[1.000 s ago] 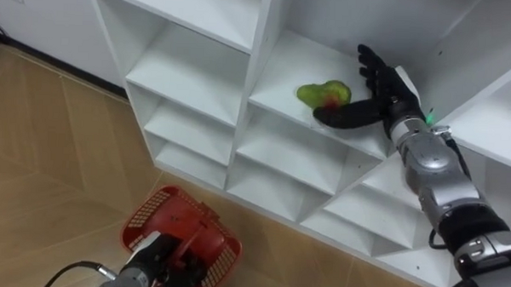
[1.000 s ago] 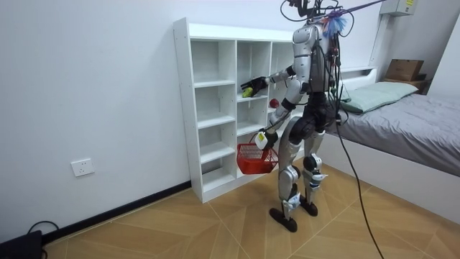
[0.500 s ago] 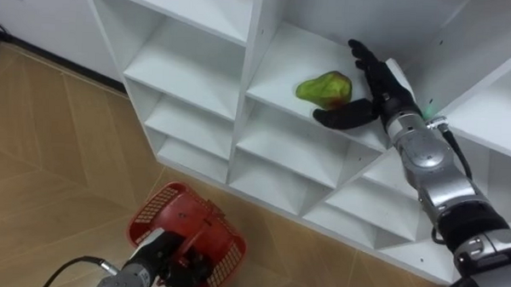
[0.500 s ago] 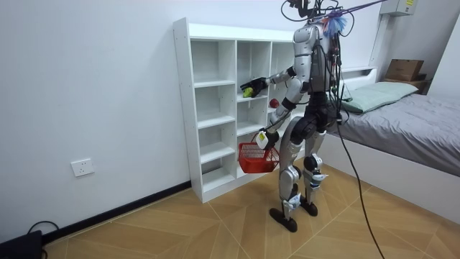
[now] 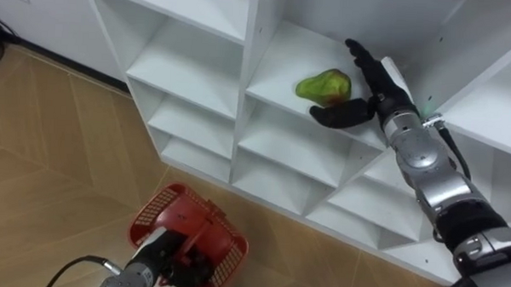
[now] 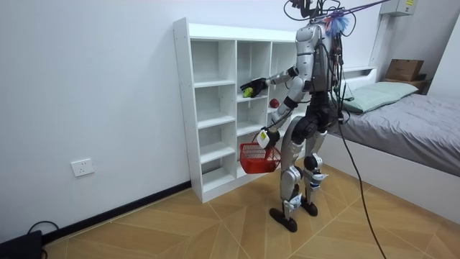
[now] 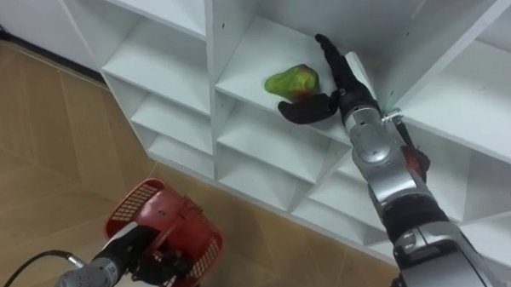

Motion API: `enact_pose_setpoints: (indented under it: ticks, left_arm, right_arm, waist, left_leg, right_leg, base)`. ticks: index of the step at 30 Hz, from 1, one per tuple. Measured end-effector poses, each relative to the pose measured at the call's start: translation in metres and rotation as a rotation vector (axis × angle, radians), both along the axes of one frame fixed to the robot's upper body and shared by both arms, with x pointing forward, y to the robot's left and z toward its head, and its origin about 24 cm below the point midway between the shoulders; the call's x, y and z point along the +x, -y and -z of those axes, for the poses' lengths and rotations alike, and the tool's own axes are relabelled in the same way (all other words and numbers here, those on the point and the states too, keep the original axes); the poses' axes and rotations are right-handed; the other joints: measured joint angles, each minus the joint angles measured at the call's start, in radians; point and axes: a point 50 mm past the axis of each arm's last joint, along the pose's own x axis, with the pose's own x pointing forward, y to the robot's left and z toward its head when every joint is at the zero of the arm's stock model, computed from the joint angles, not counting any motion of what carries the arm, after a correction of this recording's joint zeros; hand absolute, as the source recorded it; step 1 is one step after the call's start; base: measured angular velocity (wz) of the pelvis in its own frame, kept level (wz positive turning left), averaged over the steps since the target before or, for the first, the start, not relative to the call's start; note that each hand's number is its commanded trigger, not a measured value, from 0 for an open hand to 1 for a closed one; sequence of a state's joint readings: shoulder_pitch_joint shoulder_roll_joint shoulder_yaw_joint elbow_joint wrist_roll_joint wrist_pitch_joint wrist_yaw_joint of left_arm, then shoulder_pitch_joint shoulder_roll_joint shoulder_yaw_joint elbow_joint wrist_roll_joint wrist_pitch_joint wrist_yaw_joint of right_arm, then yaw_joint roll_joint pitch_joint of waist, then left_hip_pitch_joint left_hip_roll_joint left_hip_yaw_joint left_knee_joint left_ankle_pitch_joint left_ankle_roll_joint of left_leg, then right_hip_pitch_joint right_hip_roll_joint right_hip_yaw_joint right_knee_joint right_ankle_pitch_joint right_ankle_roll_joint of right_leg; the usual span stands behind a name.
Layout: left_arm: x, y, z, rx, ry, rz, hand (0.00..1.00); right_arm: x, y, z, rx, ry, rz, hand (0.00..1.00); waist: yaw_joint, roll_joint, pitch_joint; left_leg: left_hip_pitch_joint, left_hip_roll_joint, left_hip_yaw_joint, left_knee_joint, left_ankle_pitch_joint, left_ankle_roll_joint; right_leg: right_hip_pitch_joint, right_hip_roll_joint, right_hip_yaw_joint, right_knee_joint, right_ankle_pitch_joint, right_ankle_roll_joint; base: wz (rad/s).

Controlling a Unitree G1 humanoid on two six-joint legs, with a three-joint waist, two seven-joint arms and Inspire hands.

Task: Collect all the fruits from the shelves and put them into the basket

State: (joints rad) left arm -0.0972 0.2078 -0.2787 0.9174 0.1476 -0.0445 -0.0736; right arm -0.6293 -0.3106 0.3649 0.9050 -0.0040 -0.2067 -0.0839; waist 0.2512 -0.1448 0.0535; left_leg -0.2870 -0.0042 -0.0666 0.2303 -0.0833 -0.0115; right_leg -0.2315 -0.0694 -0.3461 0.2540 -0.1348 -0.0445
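Observation:
A green fruit with a red blush [image 5: 324, 86] lies on a middle shelf of the white closet [image 5: 209, 69]. My right hand [image 5: 370, 95] is open round it: straight fingers stand behind the fruit and the thumb lies along the shelf edge in front of it. Low at the left, my left hand [image 5: 155, 258] is shut on the handle of a red basket [image 5: 203, 234], which hangs above the wooden floor. A red fruit [image 7: 415, 158] shows in a lower compartment, partly hidden by my right forearm. In the room view I stand facing the closet [image 6: 215, 83], right arm stretched to the fruit [image 6: 247, 91].
The compartments to the left and below hold nothing. A bed [image 6: 402, 122] stands at the room view's right, behind me. Wooden floor [image 5: 42, 153] stretches left of the closet, and a wall socket [image 6: 83, 167] sits low on the wall.
My right hand has slid slightly further along the shelf round the green fruit. The basket hangs where it was in my left hand. The view has shifted a little.

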Motion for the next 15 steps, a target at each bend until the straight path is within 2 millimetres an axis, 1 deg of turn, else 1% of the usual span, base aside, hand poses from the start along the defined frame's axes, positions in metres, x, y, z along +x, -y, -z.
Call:
enact_pose_setpoints:
  ticks: [15]
  left_arm:
    - [0.002,0.0012,-0.0003,0.017,0.013,-0.005,1.0]
  right_arm:
    - [0.0018,-0.0008,-0.0052,-0.071,0.079,0.068,1.0]
  waist:
    - [0.002,-0.001,-0.0006]
  left_leg:
    - [0.003,-0.001,0.0,-0.008,0.002,0.0]
  right_leg:
    - [-0.001,0.002,-0.002,0.001,0.0,0.0]
  base:
    - [0.0]
